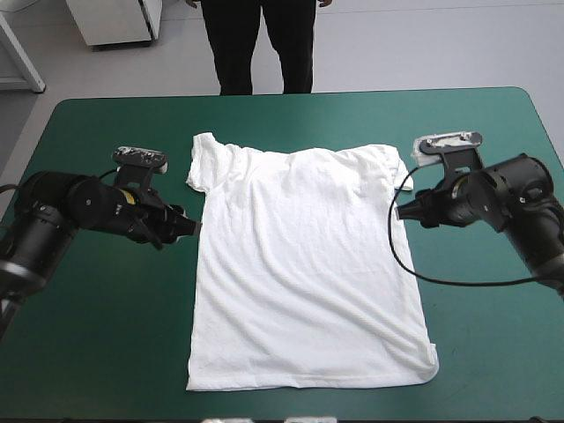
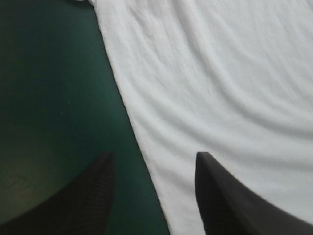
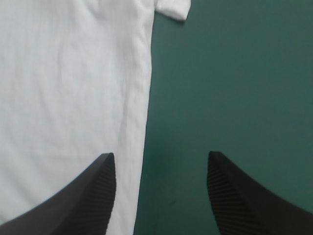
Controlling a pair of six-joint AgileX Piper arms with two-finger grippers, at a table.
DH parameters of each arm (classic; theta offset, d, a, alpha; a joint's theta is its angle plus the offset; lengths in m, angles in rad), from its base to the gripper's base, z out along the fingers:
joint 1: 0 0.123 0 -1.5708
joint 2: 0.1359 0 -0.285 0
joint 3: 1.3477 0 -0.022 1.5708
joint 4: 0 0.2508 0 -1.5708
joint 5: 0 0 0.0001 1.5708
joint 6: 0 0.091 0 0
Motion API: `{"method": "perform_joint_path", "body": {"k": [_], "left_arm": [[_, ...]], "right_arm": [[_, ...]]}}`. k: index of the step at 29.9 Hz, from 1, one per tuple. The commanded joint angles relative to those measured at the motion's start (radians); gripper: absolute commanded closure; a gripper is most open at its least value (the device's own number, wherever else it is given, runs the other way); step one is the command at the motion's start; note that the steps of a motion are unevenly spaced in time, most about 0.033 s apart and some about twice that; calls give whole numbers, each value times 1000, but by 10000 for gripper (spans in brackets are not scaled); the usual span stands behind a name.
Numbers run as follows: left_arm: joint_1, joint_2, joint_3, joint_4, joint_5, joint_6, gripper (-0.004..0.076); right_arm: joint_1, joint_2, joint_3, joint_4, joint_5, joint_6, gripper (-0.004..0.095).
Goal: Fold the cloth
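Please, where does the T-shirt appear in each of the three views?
High view: the T-shirt lies spread flat mid-table, between the left gripper and the right gripper.
Left wrist view: T-shirt ahead, side edge between the open fingers.
Right wrist view: T-shirt likewise, other side edge.
Shared landmark: white edge against the teal-green cover.

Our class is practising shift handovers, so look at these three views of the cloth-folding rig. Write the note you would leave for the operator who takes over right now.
Left gripper: open, holding nothing, raised above the T-shirt's left side edge. In its wrist view, one finger is over the shirt and the other over the teal-green cover.
Right gripper: open and empty, straddling the right side edge in the same way.
T-shirt: spread flat mid-table, collar toward the far edge and hem toward the near edge.
Done: the shirt is laid out.
Left: no fold made yet. Probably grasp both side edges next, then fold.
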Motion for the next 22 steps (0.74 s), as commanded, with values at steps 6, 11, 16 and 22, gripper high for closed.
{"method": "perform_joint_path", "body": {"k": [6, 11, 16, 22], "left_arm": [[-5, 211, -123, 46, -100, -56, 348], [-5, 319, -125, 86, -113, -58, 347], [-5, 410, -125, 86, -180, -65, 290], [-5, 489, -125, 95, -232, -99, 279]], "right_arm": [[-8, 120, -171, -60, -102, 18, 376], [-48, 196, -187, -44, -107, 44, 375], [-79, 228, -187, -9, -134, 29, 375], [-83, 231, -187, -9, -162, 6, 376]]}}
